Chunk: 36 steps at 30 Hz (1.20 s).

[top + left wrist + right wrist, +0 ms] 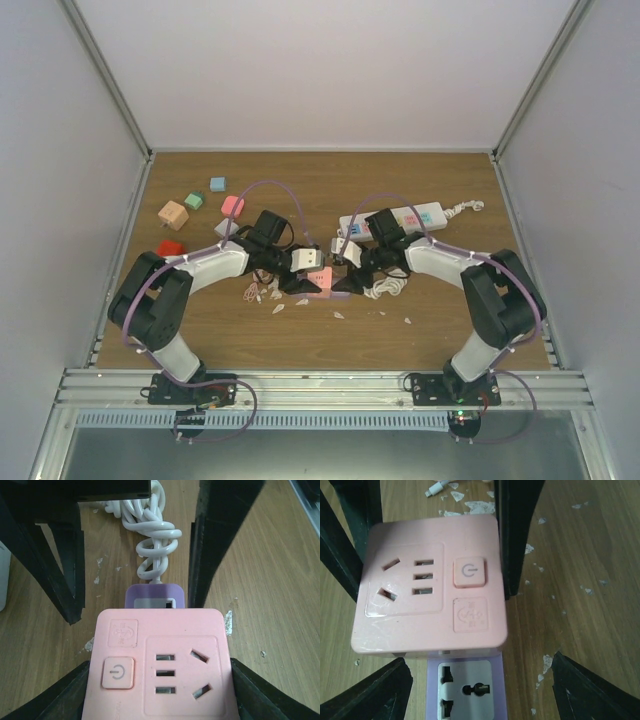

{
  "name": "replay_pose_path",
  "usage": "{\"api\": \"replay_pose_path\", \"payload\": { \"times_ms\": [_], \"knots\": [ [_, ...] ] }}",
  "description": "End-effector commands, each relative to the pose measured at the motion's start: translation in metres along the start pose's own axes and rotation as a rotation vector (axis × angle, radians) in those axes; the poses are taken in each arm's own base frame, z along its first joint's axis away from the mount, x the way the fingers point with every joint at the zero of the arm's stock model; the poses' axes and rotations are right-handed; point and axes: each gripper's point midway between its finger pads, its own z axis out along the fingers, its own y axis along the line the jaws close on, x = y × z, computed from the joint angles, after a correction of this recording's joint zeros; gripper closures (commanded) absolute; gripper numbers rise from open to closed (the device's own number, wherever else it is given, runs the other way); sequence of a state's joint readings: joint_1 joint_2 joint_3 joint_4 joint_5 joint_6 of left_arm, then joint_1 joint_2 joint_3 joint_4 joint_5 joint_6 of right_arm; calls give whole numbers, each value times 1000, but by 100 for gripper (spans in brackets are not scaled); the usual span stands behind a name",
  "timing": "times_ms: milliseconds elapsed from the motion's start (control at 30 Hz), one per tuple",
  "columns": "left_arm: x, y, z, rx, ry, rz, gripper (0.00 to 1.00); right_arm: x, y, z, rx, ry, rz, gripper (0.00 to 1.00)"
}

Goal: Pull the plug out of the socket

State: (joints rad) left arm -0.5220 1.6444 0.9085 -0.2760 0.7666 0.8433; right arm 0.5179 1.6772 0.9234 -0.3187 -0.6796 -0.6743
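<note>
A pink cube socket (160, 665) with a power button sits low over the table, and my left gripper (160, 680) is shut on its two sides. A purple plug (467, 690) with a white face sits tight against the cube's side. My right gripper (480, 680) stands open around the plug, with bare wood showing between each finger and it. From above, both grippers meet at the pink socket (320, 279) in the middle of the table. In the right wrist view, my left gripper's black fingers (515, 535) flank the cube.
A knotted white cable (155, 535) lies just to the right of the plug. A white power strip (395, 220) lies at the back right. Coloured blocks (173, 214) are scattered at the back left. White flakes (278, 307) litter the wood near the grippers.
</note>
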Motion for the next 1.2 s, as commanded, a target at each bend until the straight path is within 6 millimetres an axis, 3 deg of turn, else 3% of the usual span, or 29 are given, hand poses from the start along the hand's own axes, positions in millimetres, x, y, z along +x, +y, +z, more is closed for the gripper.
{"api": "replay_pose_path", "payload": {
  "times_ms": [0, 133, 267, 533, 733, 967, 1167],
  "knots": [
    [-6, -6, -1, 8, -22, 27, 65, -24, 2, -2, -41, -125, 42, 25],
    [-5, -5, -4, -10, -17, 22, 65, -26, 3, -4, -65, -168, 113, 42],
    [-1, -2, -8, -44, -10, 15, 66, -26, 1, -7, -76, -187, 176, 65],
    [2, 7, -7, -80, -4, -31, 66, -9, 11, 8, -166, -135, 321, 83],
    [3, 16, -8, -124, 9, -39, 66, -1, 13, 15, -190, -95, 358, 87],
    [7, 24, -10, -166, 22, -42, 66, 16, -5, 24, -98, -5, 330, 88],
    [-9, 22, -15, -82, -59, -102, 67, 37, 13, 35, -169, 72, 305, 86]
  ]
}}
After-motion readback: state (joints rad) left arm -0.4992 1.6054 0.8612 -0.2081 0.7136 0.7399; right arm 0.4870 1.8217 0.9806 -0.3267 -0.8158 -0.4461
